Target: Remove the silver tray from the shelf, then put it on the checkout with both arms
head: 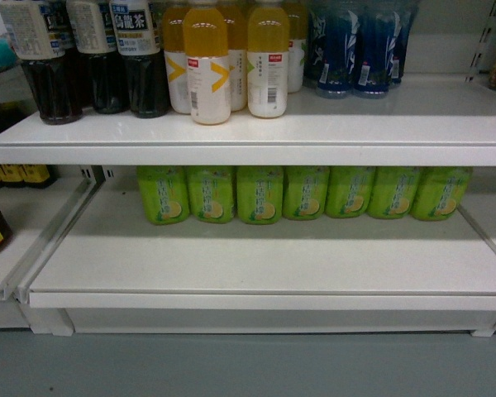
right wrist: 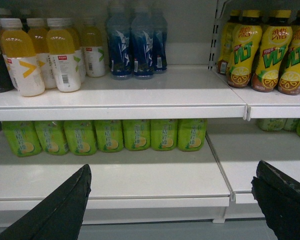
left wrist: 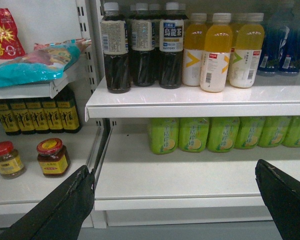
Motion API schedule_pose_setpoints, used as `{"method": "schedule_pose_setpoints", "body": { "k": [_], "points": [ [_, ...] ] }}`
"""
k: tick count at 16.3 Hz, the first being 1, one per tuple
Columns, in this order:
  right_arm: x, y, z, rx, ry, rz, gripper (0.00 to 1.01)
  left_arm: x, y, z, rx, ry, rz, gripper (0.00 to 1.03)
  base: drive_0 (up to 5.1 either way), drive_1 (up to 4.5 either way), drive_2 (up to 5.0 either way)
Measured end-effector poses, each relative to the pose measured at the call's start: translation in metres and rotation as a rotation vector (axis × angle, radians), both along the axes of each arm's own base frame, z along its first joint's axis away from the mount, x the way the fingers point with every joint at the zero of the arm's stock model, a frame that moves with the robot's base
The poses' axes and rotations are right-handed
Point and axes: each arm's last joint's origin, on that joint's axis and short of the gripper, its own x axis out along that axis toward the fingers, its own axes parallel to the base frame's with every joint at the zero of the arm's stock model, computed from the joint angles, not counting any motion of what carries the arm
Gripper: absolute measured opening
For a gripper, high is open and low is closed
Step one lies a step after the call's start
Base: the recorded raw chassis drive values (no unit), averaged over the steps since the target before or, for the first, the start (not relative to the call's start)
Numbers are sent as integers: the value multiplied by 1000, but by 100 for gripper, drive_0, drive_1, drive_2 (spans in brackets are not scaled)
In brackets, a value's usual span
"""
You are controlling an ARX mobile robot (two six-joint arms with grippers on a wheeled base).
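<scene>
Oddly, we find no silver tray in any of our three views, so its place cannot be told; we see only store shelving with drinks, jars and snack bags. Taking the lower shelf (head: 256,260) as our landmark, in the head view dark tea bottles (head: 91,54) stand above it to the left, orange juice bottles (head: 227,58) above its middle, blue bottles (head: 360,45) above it to the right, and green bottles (head: 302,192) line its back edge. Its front half lies bare.

We judge a metal tray of that kind would be stiff, fairly light and slippery, best pinched at its raised rim on opposite short sides, one arm each.

Our left gripper (left wrist: 175,200) shows wide-parted black fingers (left wrist: 65,205) with nothing between them, and our right gripper (right wrist: 172,202) likewise stands agape and empty. Neither appears in the head view.

The left wrist view best shows red-lidded jars (left wrist: 52,157) left of the lower shelf; the right wrist view best shows yellow lemon tea bottles (right wrist: 267,47) above and to its right
</scene>
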Motion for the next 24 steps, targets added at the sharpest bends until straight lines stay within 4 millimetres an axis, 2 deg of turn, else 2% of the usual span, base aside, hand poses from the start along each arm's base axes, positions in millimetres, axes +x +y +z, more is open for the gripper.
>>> {"method": "schedule_pose_setpoints", "body": {
  "k": [24],
  "points": [
    [0, 0, 0, 0, 1, -1, 98, 0, 0, 0, 10, 0, -2, 98, 0, 0, 0]
  ]
}}
